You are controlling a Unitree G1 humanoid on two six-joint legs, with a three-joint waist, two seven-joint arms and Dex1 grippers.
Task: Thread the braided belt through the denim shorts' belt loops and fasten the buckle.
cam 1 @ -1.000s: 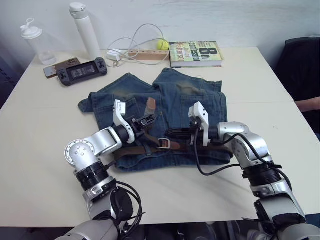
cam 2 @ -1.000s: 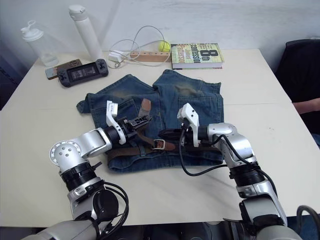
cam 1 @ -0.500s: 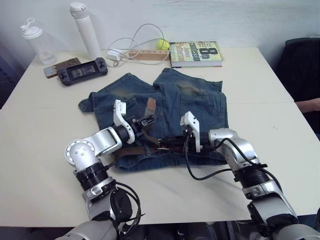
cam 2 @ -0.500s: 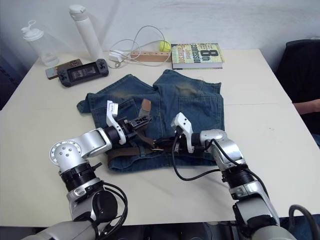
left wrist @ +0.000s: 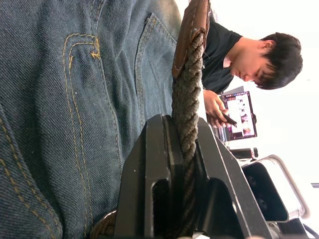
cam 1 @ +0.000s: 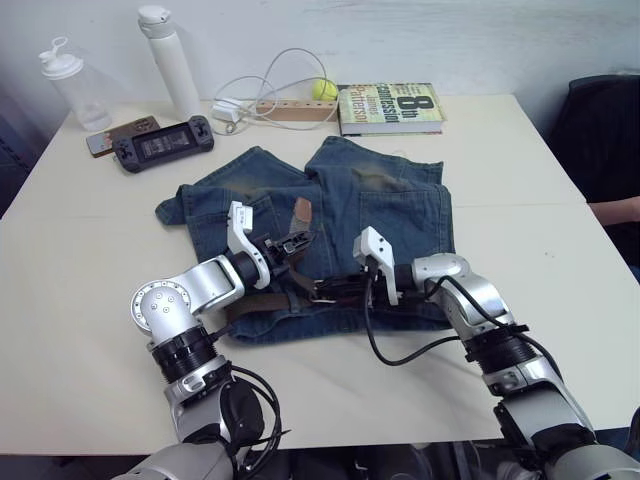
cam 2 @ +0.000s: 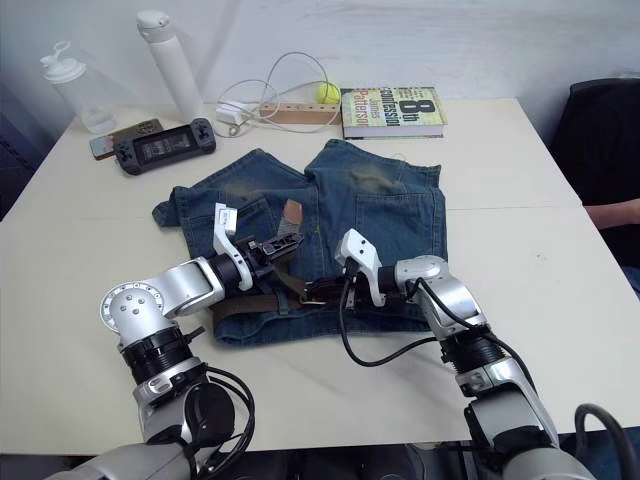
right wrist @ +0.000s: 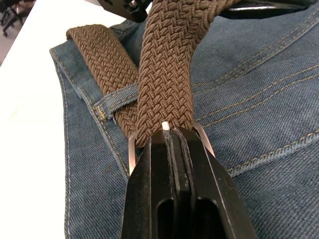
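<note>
Because the dark-brown woven braided belt (right wrist: 164, 79) is soft and limp, I think it is best held close to the silver metal buckle (right wrist: 132, 149), over the blue denim shorts (cam 1: 400, 200) on the white table (cam 1: 90, 240). Left end effector (cam 1: 293, 243) is closed on the strap; right end effector (cam 1: 335, 287) seems closed beside the buckle. The right wrist view shows a belt loop (right wrist: 115, 98).

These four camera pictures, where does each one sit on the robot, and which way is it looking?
Left eye and right eye views: on the head, looking forward and down at the white table; both arms show.
Left wrist view: on the left arm, looking along its black fingers, shut on the dark-brown braided belt above the blue denim shorts.
Right wrist view: on the right arm; its fingers meet the silver metal buckle.
Shared: belt and shorts appear in all views.
</note>
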